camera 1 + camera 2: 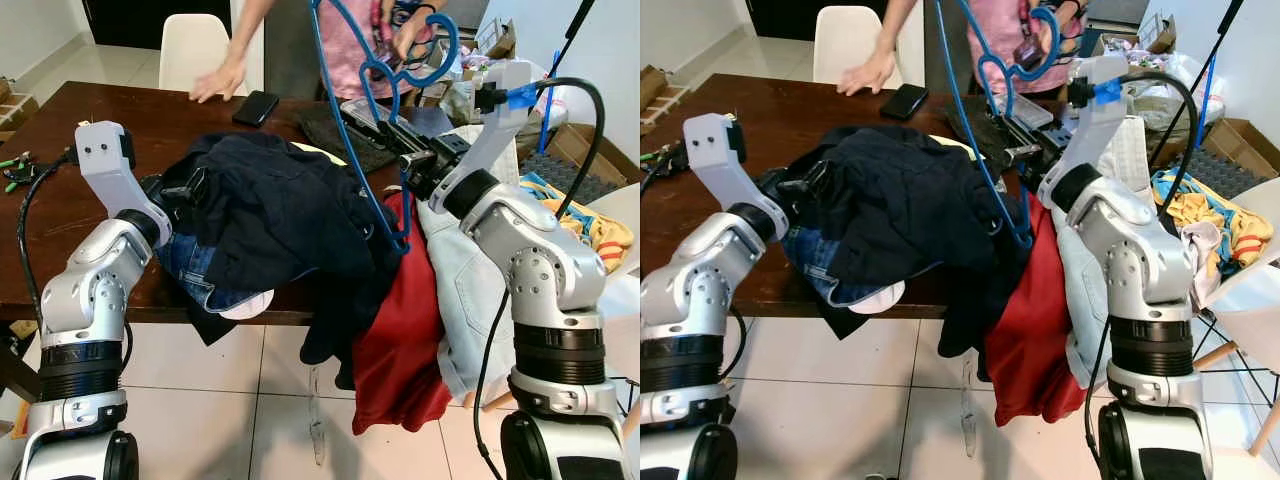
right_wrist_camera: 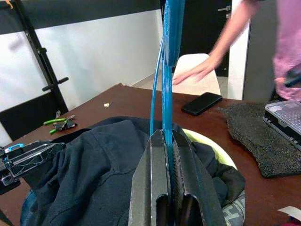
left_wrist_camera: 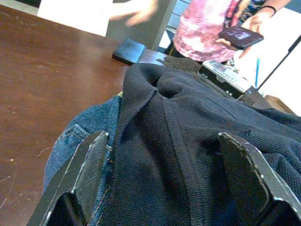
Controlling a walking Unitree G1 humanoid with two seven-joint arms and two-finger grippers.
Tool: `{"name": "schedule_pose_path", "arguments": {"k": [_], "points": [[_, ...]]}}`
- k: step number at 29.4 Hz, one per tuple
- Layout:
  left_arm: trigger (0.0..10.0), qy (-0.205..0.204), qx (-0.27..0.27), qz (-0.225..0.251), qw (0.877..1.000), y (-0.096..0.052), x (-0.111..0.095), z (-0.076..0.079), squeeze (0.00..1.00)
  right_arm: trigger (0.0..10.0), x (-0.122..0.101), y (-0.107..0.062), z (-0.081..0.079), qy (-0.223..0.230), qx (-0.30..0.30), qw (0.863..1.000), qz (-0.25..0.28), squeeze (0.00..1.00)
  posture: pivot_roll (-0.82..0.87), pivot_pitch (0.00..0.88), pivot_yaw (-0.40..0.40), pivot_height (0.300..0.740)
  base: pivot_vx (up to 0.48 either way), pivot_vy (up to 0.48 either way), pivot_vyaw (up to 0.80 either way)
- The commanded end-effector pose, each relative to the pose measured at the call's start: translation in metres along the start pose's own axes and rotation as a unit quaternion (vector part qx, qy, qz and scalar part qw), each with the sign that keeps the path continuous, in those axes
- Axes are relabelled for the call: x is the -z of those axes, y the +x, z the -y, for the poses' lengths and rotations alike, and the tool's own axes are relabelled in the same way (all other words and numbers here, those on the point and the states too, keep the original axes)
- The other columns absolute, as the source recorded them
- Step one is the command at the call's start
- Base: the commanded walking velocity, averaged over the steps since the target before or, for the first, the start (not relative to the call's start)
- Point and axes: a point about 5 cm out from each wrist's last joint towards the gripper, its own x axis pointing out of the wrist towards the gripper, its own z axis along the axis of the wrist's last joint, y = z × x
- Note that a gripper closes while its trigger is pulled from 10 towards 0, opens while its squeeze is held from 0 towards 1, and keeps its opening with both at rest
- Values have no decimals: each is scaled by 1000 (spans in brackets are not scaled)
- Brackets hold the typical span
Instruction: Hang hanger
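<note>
- Blue hanger (image 1: 352,120) held upright above the clothes pile, hook end up near a person's hand (image 1: 408,38); lower corner sits by the red garment (image 1: 400,340).
- Right gripper (image 2: 168,188) clamped tight on the hanger wire.
- Left gripper (image 3: 164,188) fingers spread wide, resting over the dark navy shirt (image 1: 280,205) on the wooden table (image 1: 60,200), gripping nothing.
- Progress: hanger picked up, so grasp done. No rail or hook to hang it on visible; hanging step looks not yet done.
- Phone (image 1: 256,107) lies on the table beyond the pile.
</note>
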Motion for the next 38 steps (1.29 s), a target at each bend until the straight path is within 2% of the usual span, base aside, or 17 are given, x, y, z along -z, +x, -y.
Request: {"name": "schedule_pose_path", "arguments": {"k": [1, 3, 4, 10, 20, 23, 25, 26, 27, 29, 30, 38], "points": [[2549, 16, 13, -1, 1000, -1, 2, 4, 0, 10000, -2, 0, -4, -5, -7, 1000, 5, 0, 194, 118, -62, 740, 0, 0, 0], [2549, 18, 18, 0, 1000, -1, 2, 6, 0, 10000, -2, 0, -4, -5, -7, 1000, 4, 0, 194, 118, -62, 740, 0, 0, 0], [0, 18, 24, 2, 1000, -1, 1, 9, 0, 10000, -2, 0, -3, -4, -6, 1000, 4, 0, 192, 120, -62, 740, 0, 0, 0], [0, 22, 36, 4, 999, -1, 1, 15, 0, 10000, -2, -1, -3, -5, -4, 1000, 4, 0, 189, 121, -61, 740, 0, 0, 0], [0, 29, 36, 9, 999, -1, -2, 16, 0, 10000, -2, -1, -2, -6, -2, 1000, 3, 0, 190, 123, -62, 740, 0, 0, 0], [275, 35, 33, 12, 999, -1, -3, 16, 0, 10000, -2, -1, -2, -6, -2, 1000, 3, 0, 190, 123, -63, 740, 0, 0, 0], [2863, 57, -2, 35, 998, -2, -12, 10, 0, 10000, -2, -1, -2, -7, -2, 1000, 2, 0, 187, 124, -62, 740, 0, 0, 0], [2863, 57, -2, 35, 998, -2, -12, 10, 0, 10000, -2, -1, -2, -7, -2, 1000, 2, 0, 187, 124, -62, 740, 0, 0, 0], [7922, 68, -32, 52, 996, -3, -19, 5, 0, 10000, -2, -1, -2, -7, -2, 1000, 2, 0, 187, 124, -62, 740, 0, 0, 0], [7922, 73, -52, 62, 994, -5, -24, 1, 0, 10000, -2, -1, -2, -7, -2, 1000, 2, 0, 187, 124, -62, 740, 0, 0, 0], [10000, 73, -67, 69, 993, -6, -27, -1, 1000, 10000, -1, -1, -2, -7, -2, 1000, 1, 0, 191, 125, -63, 740, 0, 0, 0], [10000, 63, -84, 63, 992, -8, -22, -4, 1000, 10000, -1, -1, -3, -6, -4, 1000, 0, 0, 194, 127, -63, 740, 0, 0, 0]]}}
